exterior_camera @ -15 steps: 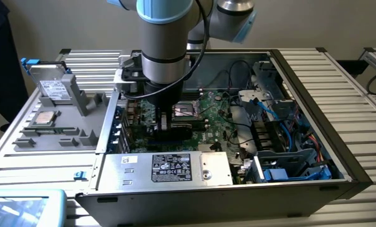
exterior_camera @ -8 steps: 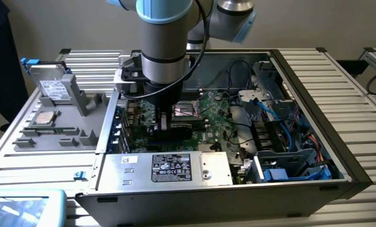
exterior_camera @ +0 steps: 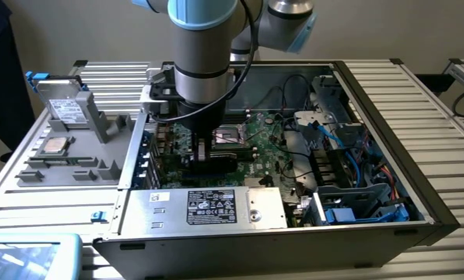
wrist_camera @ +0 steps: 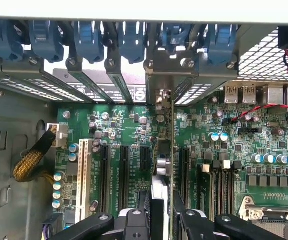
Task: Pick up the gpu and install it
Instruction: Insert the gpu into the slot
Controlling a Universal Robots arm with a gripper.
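My gripper (exterior_camera: 203, 153) reaches down into the open computer case (exterior_camera: 387, 116), low over the motherboard (exterior_camera: 259, 154). It is shut on the gpu (exterior_camera: 216, 164), which stands on edge between the fingers. From the wrist camera the gpu (wrist_camera: 161, 165) is edge-on, a thin green board running from my gripper (wrist_camera: 161, 222) up to the rear slot openings. Its metal bracket end (wrist_camera: 159, 96) lies at the case's back wall. The card sits in line with the black expansion slots (wrist_camera: 124, 172); whether it is seated in one is hidden.
A grey parts tray (exterior_camera: 99, 163) at the exterior view's left carries a silver hard drive (exterior_camera: 63, 109). The power supply (exterior_camera: 208, 207) lies along the case's near edge, with cables and drive bays (exterior_camera: 333, 140) toward the exterior view's right. Memory sticks (wrist_camera: 219, 185), a yellow cable bundle (wrist_camera: 29, 162) and blue latches (wrist_camera: 129, 40) surround the slots.
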